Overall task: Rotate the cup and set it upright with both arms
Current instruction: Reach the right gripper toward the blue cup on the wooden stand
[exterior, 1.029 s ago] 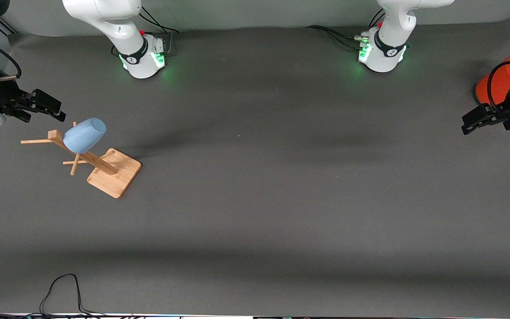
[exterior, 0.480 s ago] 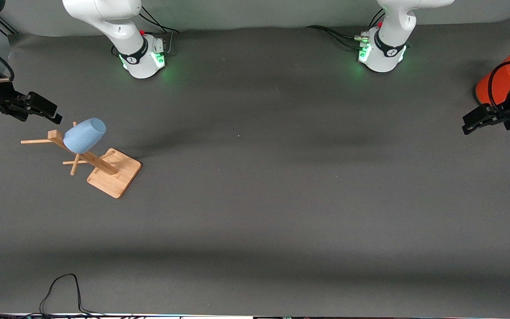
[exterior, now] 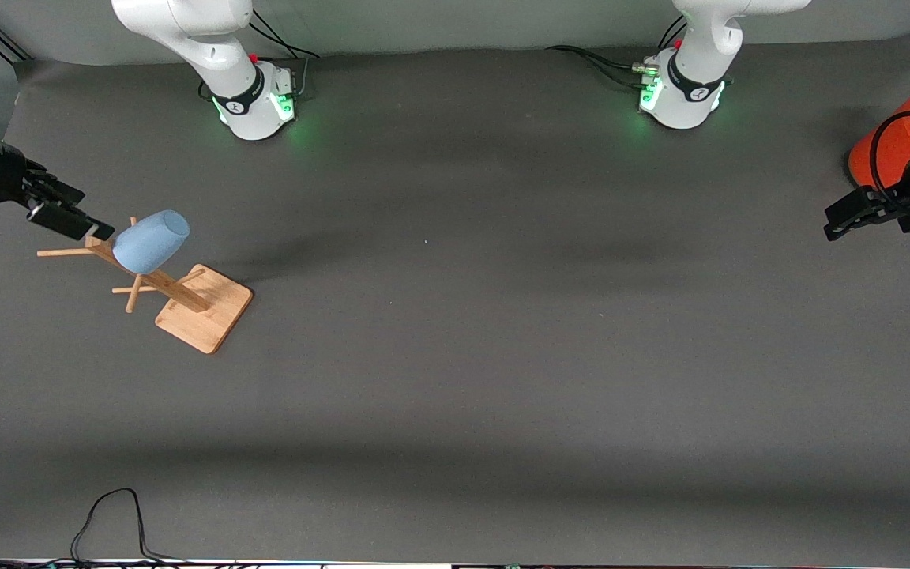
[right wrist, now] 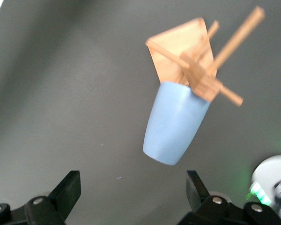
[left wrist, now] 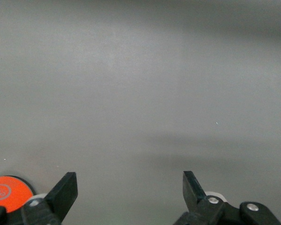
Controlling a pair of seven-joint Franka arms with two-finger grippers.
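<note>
Two grippers: both stand spread wide and empty, one at each side edge of the front view.
Table (exterior: 455, 379): dark grey mat; the lower part of the front view holds only a loop of black cable (exterior: 107, 514) at the lower left.
Rack (exterior: 178, 296): a wooden peg stand in the left part of the front view, its square base nearest the camera, its post rising toward the upper left.
Cup (exterior: 151, 239): light blue, hung mouth-down over one peg of the rack, so it lies tilted; in the front view its closed bottom points upper right and its open rim lower left.
Key relation: the cup is close to the right gripper (exterior: 68, 220), which sits just beside it at the left edge of the front view. The cup's long axis slants across the wrist camera's view, between the two fingers.
Right gripper, wrist view (right wrist: 133, 187): fingers spread wider than the cup (right wrist: 175, 123), touching nothing; the cup's bottom is near but apart.
Nearer arm: the right, by far.
Left gripper (exterior: 846, 217): waits at the right edge of the front view, open (left wrist: 129, 186), holding nothing, beside a red can (exterior: 889, 146).
Judgement: the pull off the peg is not yet begun.
</note>
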